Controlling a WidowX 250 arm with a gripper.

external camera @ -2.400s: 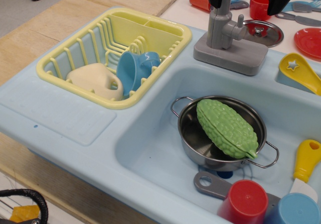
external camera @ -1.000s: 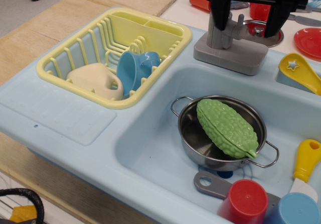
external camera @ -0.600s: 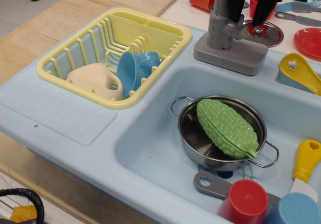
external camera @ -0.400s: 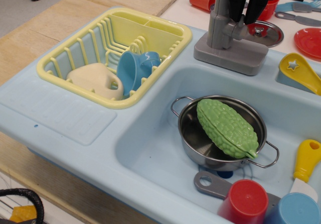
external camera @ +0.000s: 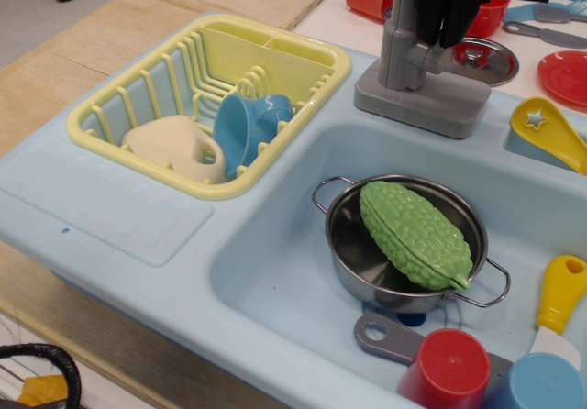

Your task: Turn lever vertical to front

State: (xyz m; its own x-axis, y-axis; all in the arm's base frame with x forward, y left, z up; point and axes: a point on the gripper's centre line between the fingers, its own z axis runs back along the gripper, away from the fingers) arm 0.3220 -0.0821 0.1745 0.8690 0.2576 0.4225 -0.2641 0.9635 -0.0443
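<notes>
Pale wood surface [external camera: 83,70] lies under a glossy light-blue plastic toy sink [external camera: 110,207], the landmark for everything else. At the sink's back rim stands a matte grey tap [external camera: 404,56] on a flat rectangular base. The black gripper [external camera: 440,10] hangs over the tap's side arm, its fingers [external camera: 426,15] drawn narrow and close together right where the lever would stick up; the lever itself is hidden behind them, so I cannot tell whether they truly pinch it. In the sink's basin sits a shiny steel pot [external camera: 404,262] with wire handles, holding a bumpy green gourd [external camera: 417,233]. In the sink's left well rests a ribbed yellow rack [external camera: 211,56] with a blue cup [external camera: 248,125] and a cream piece [external camera: 174,148]. At the sink's front edge are a red cup [external camera: 445,372] and a grey handle with a hole [external camera: 385,336]. No writing is legible.
</notes>
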